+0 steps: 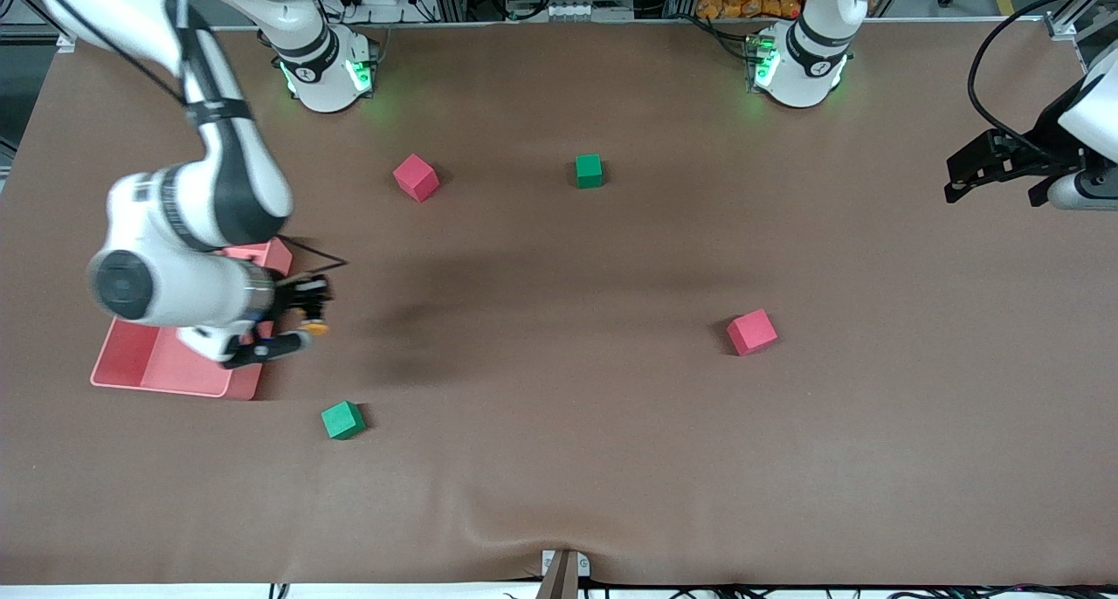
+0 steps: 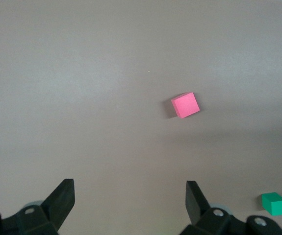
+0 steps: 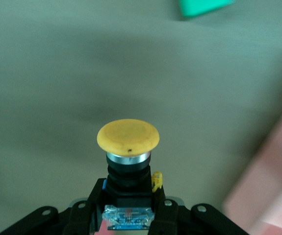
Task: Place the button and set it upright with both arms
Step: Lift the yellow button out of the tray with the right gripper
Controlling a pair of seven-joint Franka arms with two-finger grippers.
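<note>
Holding the button (image 3: 128,161) by its black body, the right hand (image 1: 301,313) has its fingers shut on it just beside the pink tray (image 1: 144,363), up over the bench (image 1: 559,459) at the right arm's end. In the right wrist view the round orange cap points straight out from the fingertips, so the button's long axis runs along the line of the hand, mostly down toward the bench. That tilt is what the coming move seems to turn on: as I judge it, the button has to be swung cap-up or passed over before it can stand. The nearest things are a green cube (image 1: 342,420), nearer the front camera than the hand, and a red cube (image 1: 416,177), farther from it. The left hand (image 1: 996,173) waits well apart over the left arm's end of the bench, its fingers spread wide and holding nothing, with another red cube (image 2: 185,105) and a second green cube (image 2: 274,203) on the bench under it. The right arm is clearly the one nearer the button.
</note>
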